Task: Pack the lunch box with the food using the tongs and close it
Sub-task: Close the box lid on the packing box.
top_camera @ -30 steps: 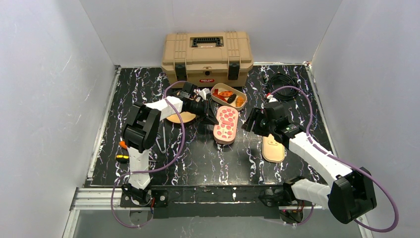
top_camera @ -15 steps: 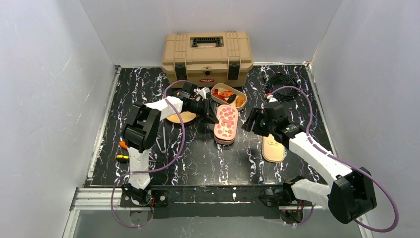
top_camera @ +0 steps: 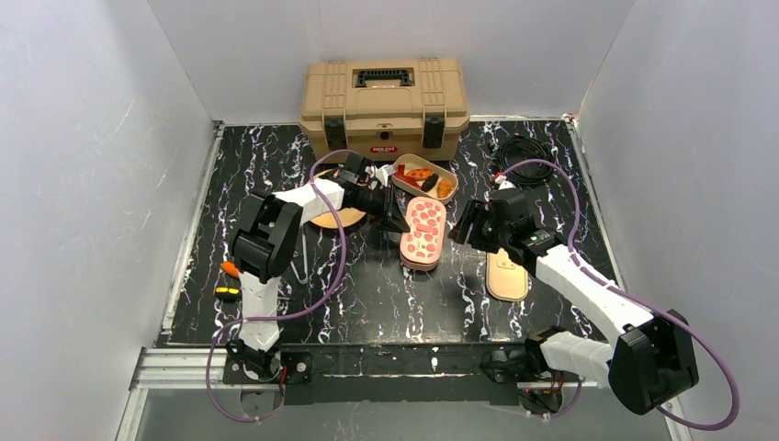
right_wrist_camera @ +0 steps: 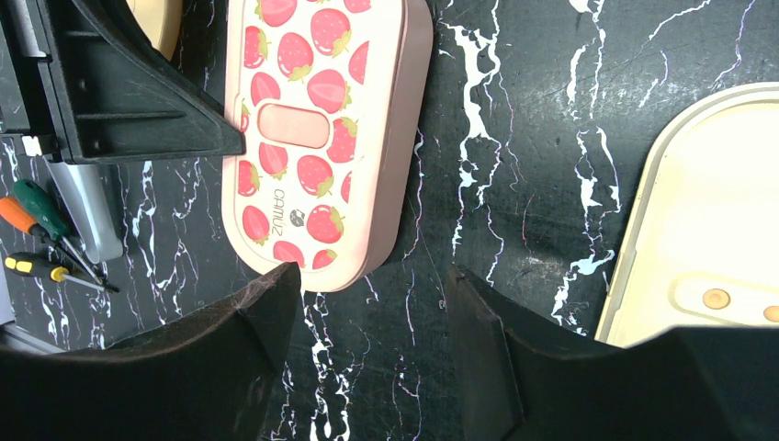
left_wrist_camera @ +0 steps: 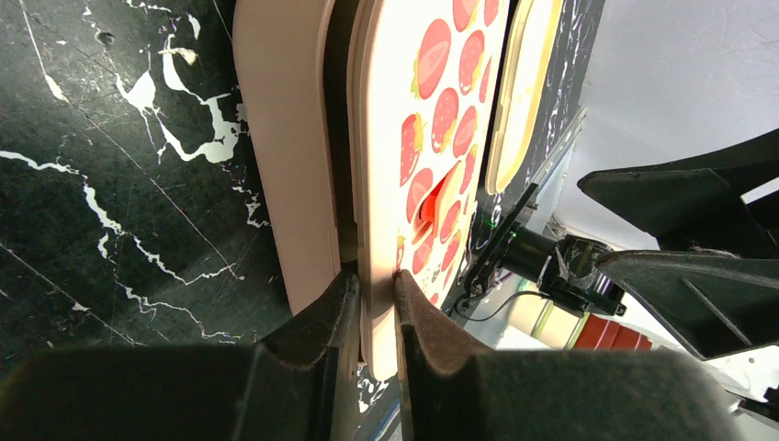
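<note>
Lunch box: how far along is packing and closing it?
Done: the lunch box holds orange and dark food. In hand: the left gripper is shut on the edge of the strawberry lid, not yet on the box; the right gripper is open beside it. Left: set the lid on; the cream inner cover also lies on the table.

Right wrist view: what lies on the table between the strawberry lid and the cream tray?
Nothing. In the right wrist view, only bare black marbled table separates the strawberry lid from the cream tray.
</note>
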{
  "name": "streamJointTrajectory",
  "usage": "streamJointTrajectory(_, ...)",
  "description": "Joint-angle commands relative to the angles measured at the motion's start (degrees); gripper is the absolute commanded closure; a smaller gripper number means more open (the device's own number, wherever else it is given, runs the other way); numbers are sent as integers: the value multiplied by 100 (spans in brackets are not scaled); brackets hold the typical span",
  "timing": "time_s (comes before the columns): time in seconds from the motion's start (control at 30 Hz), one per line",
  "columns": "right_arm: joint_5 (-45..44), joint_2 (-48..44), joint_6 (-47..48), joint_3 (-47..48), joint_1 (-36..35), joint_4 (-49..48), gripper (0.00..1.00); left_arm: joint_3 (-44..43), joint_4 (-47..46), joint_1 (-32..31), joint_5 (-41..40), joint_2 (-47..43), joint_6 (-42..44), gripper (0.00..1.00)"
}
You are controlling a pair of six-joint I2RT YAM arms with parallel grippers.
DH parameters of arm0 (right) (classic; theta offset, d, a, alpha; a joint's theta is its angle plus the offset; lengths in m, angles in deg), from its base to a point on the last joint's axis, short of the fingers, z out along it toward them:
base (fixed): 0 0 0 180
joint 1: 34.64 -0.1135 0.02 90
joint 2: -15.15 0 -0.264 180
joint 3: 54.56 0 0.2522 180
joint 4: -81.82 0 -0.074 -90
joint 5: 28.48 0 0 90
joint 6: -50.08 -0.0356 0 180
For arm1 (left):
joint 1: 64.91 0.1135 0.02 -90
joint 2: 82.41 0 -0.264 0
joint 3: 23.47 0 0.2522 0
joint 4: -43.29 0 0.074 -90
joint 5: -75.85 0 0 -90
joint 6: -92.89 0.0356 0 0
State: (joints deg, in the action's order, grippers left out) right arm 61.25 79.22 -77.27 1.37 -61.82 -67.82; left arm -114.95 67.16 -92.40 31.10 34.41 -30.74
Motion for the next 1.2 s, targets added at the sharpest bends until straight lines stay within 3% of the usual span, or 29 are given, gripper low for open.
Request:
streamJointTrajectory(0.0, -74, -53, 25, -42, -12, -104, 32, -214, 520, -49, -291, 14, 336, 100)
streamJointTrajectory(0.07, -58, -43, 21, -42, -15, -112, 32, -291, 678, -54, -401, -11, 462, 100)
streamJointTrajectory(0.13, -59, -21, 22, -42, -15, -113, 32, -343, 788, -66, -509, -56, 570, 87)
streamJointTrajectory(0.23, -46, 12, 13, -42, -15, -113, 32, -403, 923, -64, -622, -123, 704, 76)
streamJointTrajectory(0.5, -18, 52, 13, -42, -15, -131, 32, -586, 1237, -123, -780, -268, 1044, 63)
streamJointTrajectory(0.97, -15, 111, -35, -78, -15, -229, 32, -662, 1616, -126, -1400, -844, 1604, 53)
streamJointTrajectory(1.17, 352, 333, -197, -109, -23, -650, 31, -625, 1376, -126, -967, -593, 1288, 52)
